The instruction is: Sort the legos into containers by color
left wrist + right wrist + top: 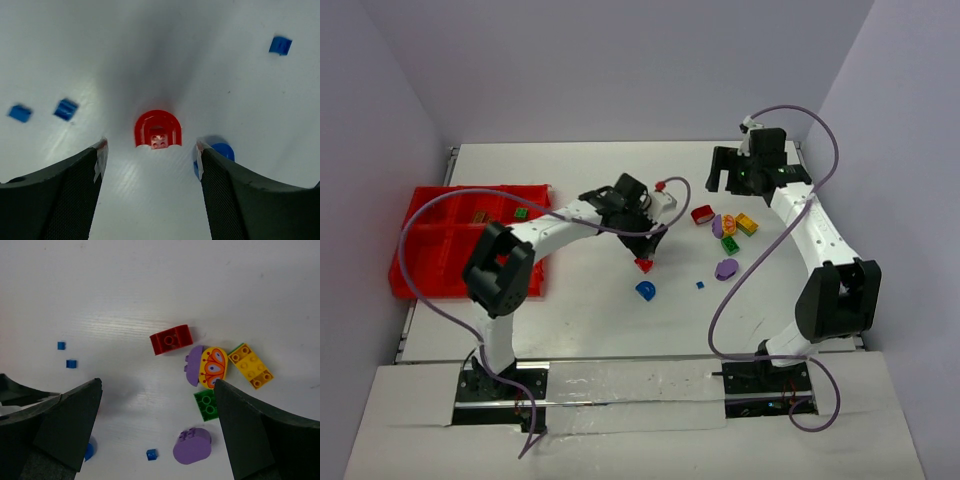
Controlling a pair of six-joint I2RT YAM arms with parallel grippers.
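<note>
Left gripper [150,150] is released, jaws wide, straddling the red rounded plastic arch lego [157,130]. The arch sits on the white table [165,40] about mid-table, roughly centred in the gap and touching neither finger as far as I can tell.

Step in hand, my read: grab the arch.
- Drop straight down, keep it centred, close slowly. A curved face under a pad could squirt it out.
- The blue rounded plastic lego [222,150] is just beside one finger. Don't pinch both.
- Lift clear before swinging to the bright red plastic grid of bins [425,250] at the table's left edge. Avoid the compartment holding a green piece.

Right gripper [156,390] is released too, holding nothing. It hangs over the cluster: dark red studded block [171,339], orange butterfly-print piece [213,367], yellow studded block [251,365], green studded block [206,404], purple rounded piece [192,446].

Hard to make out:
- The blue rounded lego is half hidden behind the finger.
- From overhead the fingertips cover most of the arch, so I can't read the height above the table.
- The left arm's elbow blocks the near bins.
- Bin contents are too small to identify: one green piece, one darker I can't name.
- The tiny blue bits are blurred in the left wrist view.
</note>
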